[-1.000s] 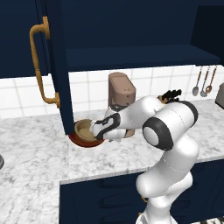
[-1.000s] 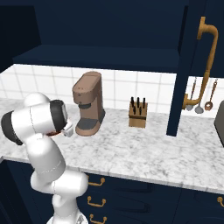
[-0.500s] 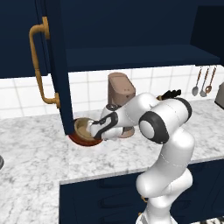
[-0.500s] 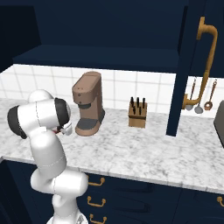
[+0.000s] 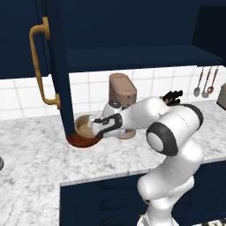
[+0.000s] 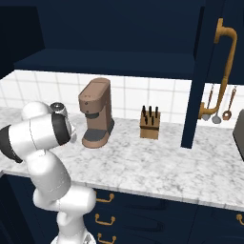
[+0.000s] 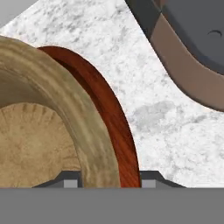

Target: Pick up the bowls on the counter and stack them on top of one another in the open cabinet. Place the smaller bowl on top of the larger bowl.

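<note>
The smaller tan bowl (image 5: 83,125) rests inside the larger reddish-brown bowl (image 5: 82,141) on the marble counter (image 5: 35,163), right beside the open cabinet's door (image 5: 55,66). My gripper (image 5: 95,129) reaches in from the right at the bowls' near rim. In the hand view the tan bowl (image 7: 39,131) lies at the left, and the reddish-brown bowl's rim (image 7: 118,118) curves around its outside. Both rims pass between the fingertips (image 7: 70,180). The gripper (image 7: 109,181) is closed on them, with one tip inside the tan wall and the other outside the red rim.
A brown coffee machine (image 5: 122,95) stands just behind the gripper, and its base (image 7: 188,65) shows close by in the hand view. A knife block (image 6: 150,125) and hanging utensils (image 6: 214,102) lie to the right. The cabinet shelf (image 5: 137,55) is overhead. The door's brass handle (image 5: 37,62) sticks out at the left.
The arm has barely moved and the gripper is still at the bowls' rim. The bowls have tilted and begun to rise with the gripper.
</note>
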Tool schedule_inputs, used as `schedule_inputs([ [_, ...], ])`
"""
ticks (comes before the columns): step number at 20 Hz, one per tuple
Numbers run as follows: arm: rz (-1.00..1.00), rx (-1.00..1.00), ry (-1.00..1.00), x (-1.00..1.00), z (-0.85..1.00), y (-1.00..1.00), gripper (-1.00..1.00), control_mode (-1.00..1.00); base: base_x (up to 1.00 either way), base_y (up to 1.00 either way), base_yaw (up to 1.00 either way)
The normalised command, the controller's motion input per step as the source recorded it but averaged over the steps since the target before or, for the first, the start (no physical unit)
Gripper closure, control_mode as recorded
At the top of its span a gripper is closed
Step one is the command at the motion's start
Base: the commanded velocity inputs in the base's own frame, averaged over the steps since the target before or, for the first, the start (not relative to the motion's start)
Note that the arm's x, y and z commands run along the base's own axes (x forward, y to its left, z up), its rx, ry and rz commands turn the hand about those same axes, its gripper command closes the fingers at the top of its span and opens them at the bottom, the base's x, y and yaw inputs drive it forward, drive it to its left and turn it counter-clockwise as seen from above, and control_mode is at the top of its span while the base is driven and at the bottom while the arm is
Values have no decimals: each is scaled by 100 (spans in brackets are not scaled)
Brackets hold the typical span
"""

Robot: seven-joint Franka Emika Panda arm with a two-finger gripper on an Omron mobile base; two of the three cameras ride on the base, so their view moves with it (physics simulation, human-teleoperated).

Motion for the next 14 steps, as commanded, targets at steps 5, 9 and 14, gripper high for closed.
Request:
schedule_inputs([
  [5,-17,8,-21,-54,100,-37,100,-100,0,0,0],
  [9,-21,8,-18,-45,100,-38,100,-100,0,0,0],
  [14,-19,9,-13,-43,100,-34,100,-100,0,0,0],
])
